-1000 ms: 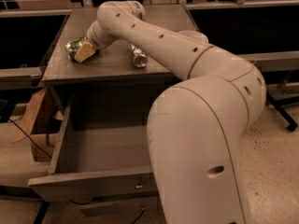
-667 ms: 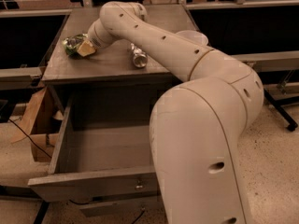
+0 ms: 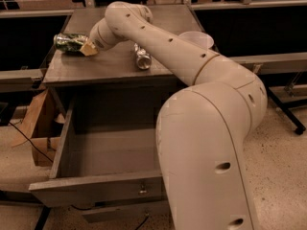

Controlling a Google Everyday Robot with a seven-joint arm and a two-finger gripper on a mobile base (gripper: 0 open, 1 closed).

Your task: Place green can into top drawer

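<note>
The end effector (image 3: 89, 47) touches the green can (image 3: 68, 41), which lies on its side near the left edge of the table (image 3: 115, 65), though I cannot tell if it is clamped, so grasping seems in hand, then lifting it toward the open top drawer (image 3: 110, 152) below.

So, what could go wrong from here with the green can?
The green can lies on its side close to the edge of the cabinet top, with the gripper at its end; a push might slide it off. The silver can lies right beside the arm, so a swing toward the open top drawer could knock it.
</note>
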